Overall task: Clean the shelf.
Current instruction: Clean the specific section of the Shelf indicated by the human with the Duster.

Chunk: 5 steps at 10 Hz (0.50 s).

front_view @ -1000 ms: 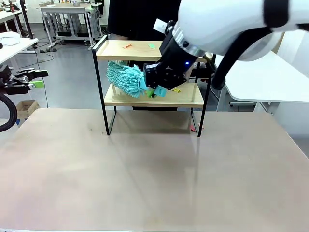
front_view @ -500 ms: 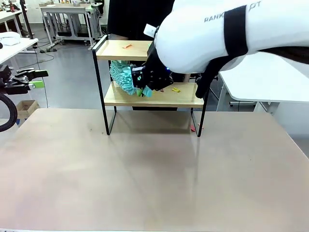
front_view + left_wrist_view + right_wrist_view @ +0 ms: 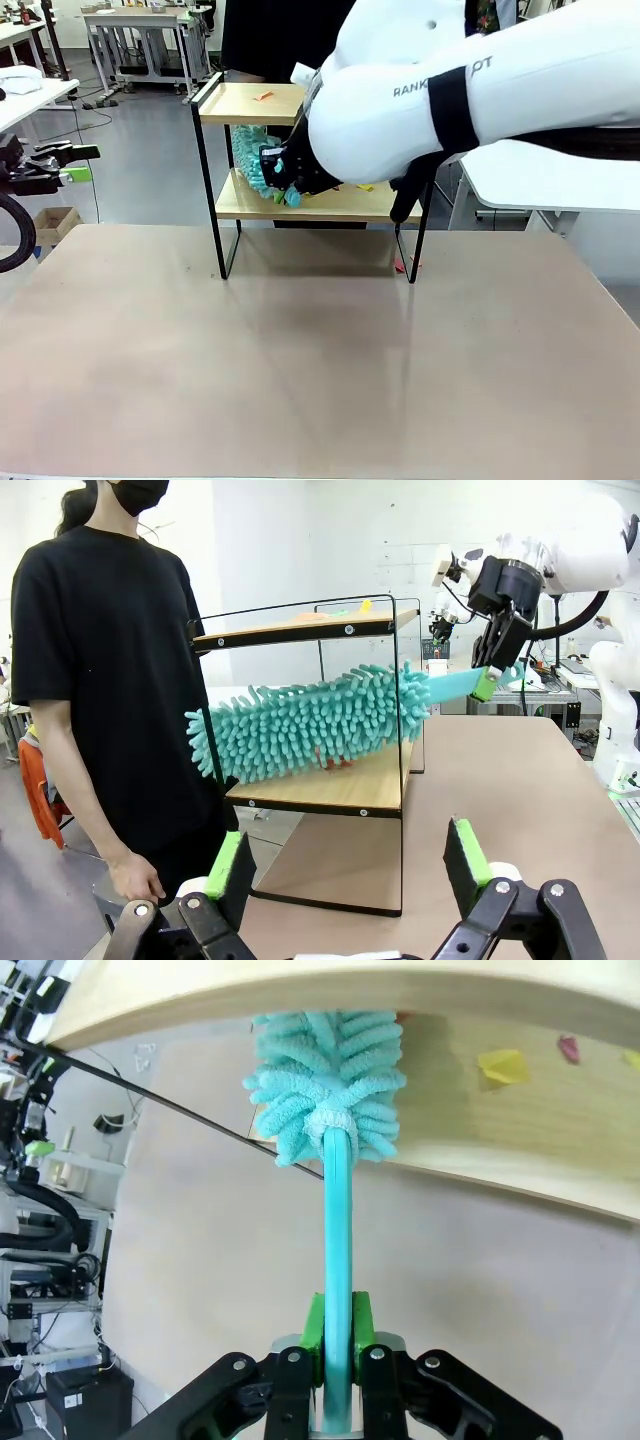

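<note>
Since a second ago my right arm has swung left, sweeping the teal duster between the boards. At far left my left gripper hangs off the table, jaws apart. The shelf stands mid-table at the far side. The right gripper is clamped on the duster's handle, with the fluffy head over the lower board.

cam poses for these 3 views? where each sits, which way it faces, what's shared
Front: fixed on robot's side of the table, facing across at the shelf; right arm crosses frame, left end effector at left edge.
Left wrist: off the shelf's end, facing it; left end effector open at bottom, person standing by.
Right wrist: looks along the duster at the shelf; right end effector shut on the duster.
Shared: shelf and duster in all.
</note>
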Available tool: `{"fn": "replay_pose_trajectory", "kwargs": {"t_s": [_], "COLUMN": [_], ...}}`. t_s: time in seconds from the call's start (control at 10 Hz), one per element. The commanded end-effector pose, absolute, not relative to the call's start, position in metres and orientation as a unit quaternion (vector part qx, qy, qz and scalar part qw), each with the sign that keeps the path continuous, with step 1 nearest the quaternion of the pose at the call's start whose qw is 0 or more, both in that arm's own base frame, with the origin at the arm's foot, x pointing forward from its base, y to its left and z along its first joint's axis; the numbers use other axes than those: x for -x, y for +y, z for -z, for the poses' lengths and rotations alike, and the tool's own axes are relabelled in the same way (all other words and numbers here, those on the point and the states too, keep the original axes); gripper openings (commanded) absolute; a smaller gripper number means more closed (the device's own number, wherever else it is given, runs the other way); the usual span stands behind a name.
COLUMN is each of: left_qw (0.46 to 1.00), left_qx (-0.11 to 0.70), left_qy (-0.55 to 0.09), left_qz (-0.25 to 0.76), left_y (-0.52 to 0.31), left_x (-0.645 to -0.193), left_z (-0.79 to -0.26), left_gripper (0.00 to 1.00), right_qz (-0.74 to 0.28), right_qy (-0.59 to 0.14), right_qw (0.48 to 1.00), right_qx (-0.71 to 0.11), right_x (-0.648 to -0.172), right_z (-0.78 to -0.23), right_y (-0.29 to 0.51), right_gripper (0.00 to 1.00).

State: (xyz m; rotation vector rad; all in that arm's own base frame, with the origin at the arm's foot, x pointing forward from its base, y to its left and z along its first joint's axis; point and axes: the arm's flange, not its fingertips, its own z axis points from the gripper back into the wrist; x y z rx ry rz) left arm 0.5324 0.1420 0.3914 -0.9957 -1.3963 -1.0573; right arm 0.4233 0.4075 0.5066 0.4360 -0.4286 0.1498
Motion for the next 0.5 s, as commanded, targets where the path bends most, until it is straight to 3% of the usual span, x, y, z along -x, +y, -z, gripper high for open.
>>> {"fn": "replay_pose_trajectory", "kwargs": {"t_s": [0.0, 0.4], "left_qw": [0.531, 0.531], "left_qx": [0.415, 0.415], "left_qy": [-0.587, -0.587], "left_qz": [0.449, 0.449], "left_y": [0.142, 0.142], "left_x": [-0.531, -0.531], "left_z": [-0.394, -0.394], "left_gripper": [1.00, 1.00], "right_qz": [-0.064, -0.070], "right_qy": [-0.228, -0.195], "right_qw": [0.948, 0.959], "right_qx": [-0.212, -0.192], "right_x": [-0.422, -0.421], "right_z": [-0.505, -0.482], "right_y": [0.430, 0.441], "right_gripper": [0.13, 0.13]}}
